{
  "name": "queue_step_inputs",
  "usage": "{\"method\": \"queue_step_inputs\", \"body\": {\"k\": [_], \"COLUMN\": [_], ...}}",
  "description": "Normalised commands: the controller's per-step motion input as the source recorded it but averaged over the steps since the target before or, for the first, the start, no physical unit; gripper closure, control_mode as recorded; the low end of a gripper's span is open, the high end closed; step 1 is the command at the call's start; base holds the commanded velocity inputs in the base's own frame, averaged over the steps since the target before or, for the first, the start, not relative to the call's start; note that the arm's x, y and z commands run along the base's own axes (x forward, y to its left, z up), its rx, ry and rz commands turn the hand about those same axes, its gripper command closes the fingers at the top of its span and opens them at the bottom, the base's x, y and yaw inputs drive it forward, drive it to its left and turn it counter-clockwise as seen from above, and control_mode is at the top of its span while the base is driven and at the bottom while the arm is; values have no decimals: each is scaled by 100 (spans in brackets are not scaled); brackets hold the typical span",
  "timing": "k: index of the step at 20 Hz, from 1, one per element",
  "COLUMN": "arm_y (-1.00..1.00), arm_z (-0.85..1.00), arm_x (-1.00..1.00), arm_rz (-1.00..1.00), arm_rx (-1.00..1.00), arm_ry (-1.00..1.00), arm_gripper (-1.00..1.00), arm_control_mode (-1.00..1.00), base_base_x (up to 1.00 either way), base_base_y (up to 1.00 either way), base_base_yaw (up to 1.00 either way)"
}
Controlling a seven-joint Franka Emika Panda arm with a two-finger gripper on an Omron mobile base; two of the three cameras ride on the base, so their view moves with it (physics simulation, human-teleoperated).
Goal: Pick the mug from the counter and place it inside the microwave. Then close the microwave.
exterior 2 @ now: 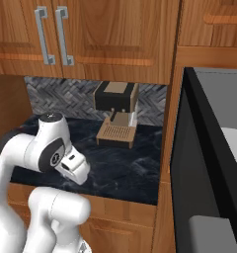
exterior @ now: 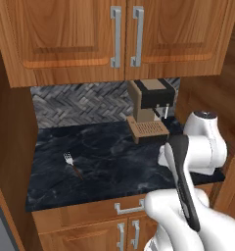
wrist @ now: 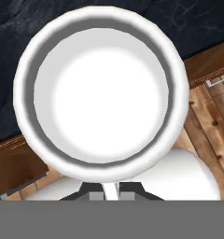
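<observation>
Plain white mug (wrist: 102,93), greyer in a shaded ring just inside the rim, bright white at the bottom. Black counter (exterior: 109,157) with faint pale veins, marble-like. Warm brown wooden cabinets (exterior: 65,34) with an orange-toned grain and silver handles (exterior: 116,37). Grey herringbone backsplash (exterior: 75,103), light and dark strips alternating. Brown-and-black coffee machine (exterior: 150,108), tan drip tray with a fine slotted pattern. Small fork (exterior: 72,163): silvery tines, dark reddish-brown handle. Black microwave (exterior 2: 209,163) door and frame, grey inside, a light-grey patch low down. White arm (exterior 2: 41,148) with dark joint bands.
</observation>
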Motion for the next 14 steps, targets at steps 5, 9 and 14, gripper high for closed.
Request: {"method": "queue_step_inputs", "body": {"k": [5,9,14], "arm_y": [0,0,14], "arm_z": [100,72,13], "arm_x": [-68,-86,-66], "arm_rz": [13,12,11], "arm_rx": [0,-1,-4], "arm_ry": [-15,-4,0], "arm_gripper": [100,100,100], "arm_control_mode": [-100,-100,-100], "base_base_x": [0,0,0], "base_base_y": [0,0,0], "base_base_yaw": [0,0,0]}}
